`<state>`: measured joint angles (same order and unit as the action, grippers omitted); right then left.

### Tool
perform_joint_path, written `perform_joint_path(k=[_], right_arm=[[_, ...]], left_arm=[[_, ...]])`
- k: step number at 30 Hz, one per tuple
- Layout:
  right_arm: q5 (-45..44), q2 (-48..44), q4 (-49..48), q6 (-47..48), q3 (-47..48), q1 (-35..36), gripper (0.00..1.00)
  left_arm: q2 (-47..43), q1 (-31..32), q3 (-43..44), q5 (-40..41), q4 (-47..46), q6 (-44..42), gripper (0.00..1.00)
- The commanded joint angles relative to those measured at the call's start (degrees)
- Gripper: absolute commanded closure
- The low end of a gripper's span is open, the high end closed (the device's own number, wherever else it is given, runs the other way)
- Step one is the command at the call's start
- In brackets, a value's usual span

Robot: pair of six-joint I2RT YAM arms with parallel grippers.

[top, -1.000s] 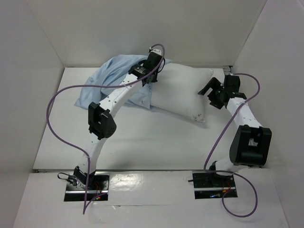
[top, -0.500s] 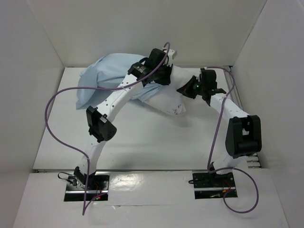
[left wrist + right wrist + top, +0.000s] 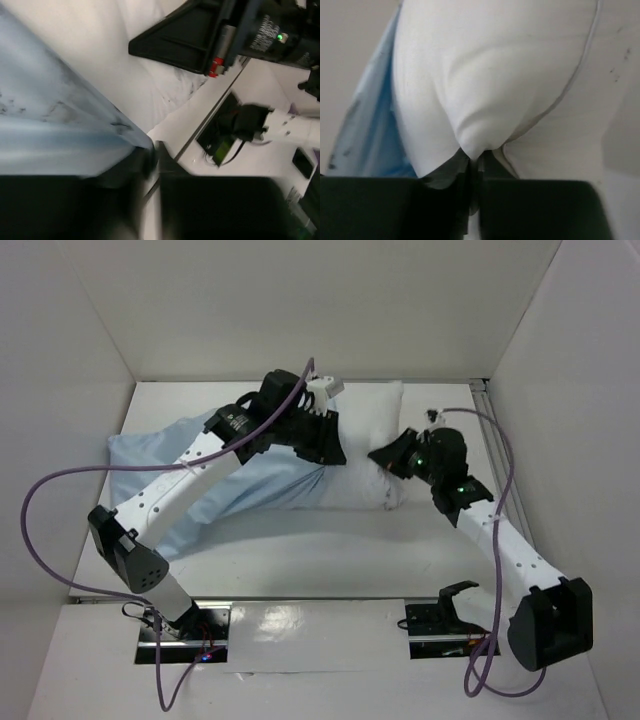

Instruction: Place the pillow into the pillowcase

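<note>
**A:** Where does the pillow [image 3: 365, 430] lie?

**B:** Across the far half of the table [image 3: 300, 560], close to the back wall. Its right part shows bare and white. On the left it meets the pillowcase [image 3: 230, 480], a wrinkled pale blue spread reaching toward the left wall.

**A:** Is the pillow inside the sack?

**B:** I cannot tell how far. From above, the blue cloth lies against the pillow's left side and its edge sits under the left arm.

**A:** What about the left gripper [image 3: 154, 160]?

**B:** Its jaws are pressed together on a fold of the pillowcase. In its wrist view the blue cloth runs taut straight into the fingertips.

**A:** And the right gripper [image 3: 475, 167]?

**B:** It pinches the pillow. In its wrist view the white fabric puckers into a point between the fingers, with a strip of blue cloth at the left. The two grippers are near each other, over the pillow.
</note>
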<state>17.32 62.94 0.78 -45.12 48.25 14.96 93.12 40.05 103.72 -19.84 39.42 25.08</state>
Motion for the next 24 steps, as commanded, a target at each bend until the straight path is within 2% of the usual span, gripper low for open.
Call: perform_joint_path(k=[1, 3, 4, 7, 8, 10, 11, 12, 13, 15, 16, 18, 20, 24], right_arm=[[1.22, 0.80, 3.69, -1.73, -7.90, 2.88, 0.78], [-0.52, 0.26, 10.10, 1.33, -7.12, 2.88, 0.40], [-3.41, -0.61, 12.56, 2.57, -4.33, 2.88, 0.16], [-8.78, -1.15, 21.97, 7.49, 3.30, 1.13, 0.01], [-9.32, -1.15, 25.73, 8.81, 5.17, -0.01, 0.01], [-9.32, -0.45, 28.92, 13.29, 8.16, -0.54, 0.01], [-9.32, 0.16, 30.50, 14.96, 10.18, -0.55, 0.01], [-9.32, 0.17, 33.30, 17.50, 10.20, -0.55, 0.01], [-9.32, 0.17, 34.28, 18.66, 10.20, -0.55, 0.01], [-6.08, -1.14, 35.69, 21.20, 7.84, -0.55, 0.01], [-4.77, -1.15, 35.70, 21.74, 6.69, -0.55, 0.01], [-0.55, -1.68, 35.70, 22.27, 3.00, 0.77, 0.01], [1.39, -0.98, 34.13, 21.31, -1.02, 1.82, 0.01], [5.52, 2.61, 25.54, 19.37, -5.44, 5.94, 0.01]], left_arm=[[-3.03, 1.52, -1.61, -4.88, -2.96, 2.00, 0.48], [-2.51, 1.52, 1.29, 0.83, 0.55, -0.72, 0.29], [-2.51, 1.52, 4.44, 2.59, 3.70, -1.61, 0.17], [-1.80, 1.52, 8.60, 11.37, 8.98, -2.76, 0.15], [-1.80, 1.52, 8.60, 17.23, 10.05, -2.76, 0.19], [-3.03, 1.00, 7.91, 23.58, 11.73, -0.66, 0.28], [-5.47, 0.99, 4.85, 27.44, 12.43, 0.57, 0.36], [-7.06, 0.99, 2.56, 35.92, 13.74, 4.32, 0.44], [-8.82, 0.99, -3.20, 39.75, 14.36, 6.45, 0.44], [-14.77, 0.47, -10.26, 46.78, 14.89, 12.06, 0.36], [-16.55, 0.46, -13.60, 48.04, 15.68, 14.27, 0.22], [-21.63, -1.46, -22.74, 50.23, 17.00, 20.67, 0.12], [-24.12, -2.43, -30.02, 50.25, 17.01, 23.25, 0.05], [-23.17, -2.96, -37.80, 49.20, 12.52, 22.47, 0.03]])
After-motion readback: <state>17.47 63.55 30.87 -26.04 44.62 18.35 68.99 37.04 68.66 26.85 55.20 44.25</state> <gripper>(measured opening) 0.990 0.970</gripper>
